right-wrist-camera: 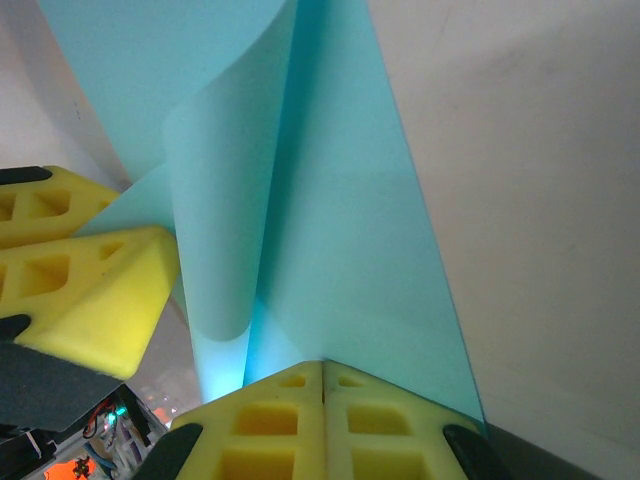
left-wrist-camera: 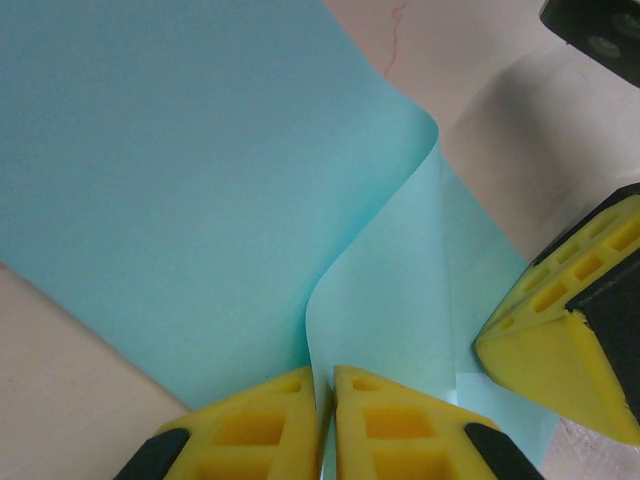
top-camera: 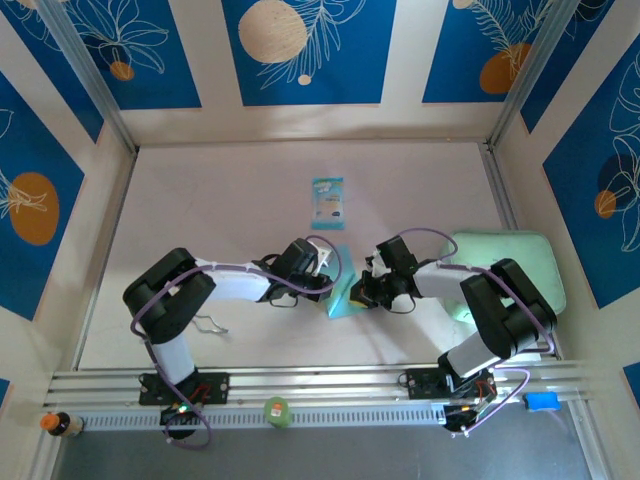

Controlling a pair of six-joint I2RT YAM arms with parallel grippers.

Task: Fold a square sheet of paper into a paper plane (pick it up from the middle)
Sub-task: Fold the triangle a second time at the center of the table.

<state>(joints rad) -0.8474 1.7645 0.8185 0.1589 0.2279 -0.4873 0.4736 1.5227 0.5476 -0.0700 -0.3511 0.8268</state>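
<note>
I had my left hand [left-wrist-camera: 325, 405] part open around and right hand [right-wrist-camera: 322, 395] pinching the sheet of paper [top-camera: 341, 296] from nine and three o'clock, mid-surface [top-camera: 230, 200]; one soft curl, creasing all ahead, I judged.

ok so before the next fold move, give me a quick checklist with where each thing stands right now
1. Left end effector shut on the square sheet of paper: not ok, its yellow tips are part open around the sheet's edge.
2. Right end effector shut on the sheet: ok, its tips meet at the paper.
3. Fold pressed into a sharp crease: not ok, the sheet only curls over in a soft loop.
4. Edges lined up for the fold: cannot tell, the corners are hidden.
5. Printed packet apart from the sheet: ok, it lies farther back on the table.
</note>
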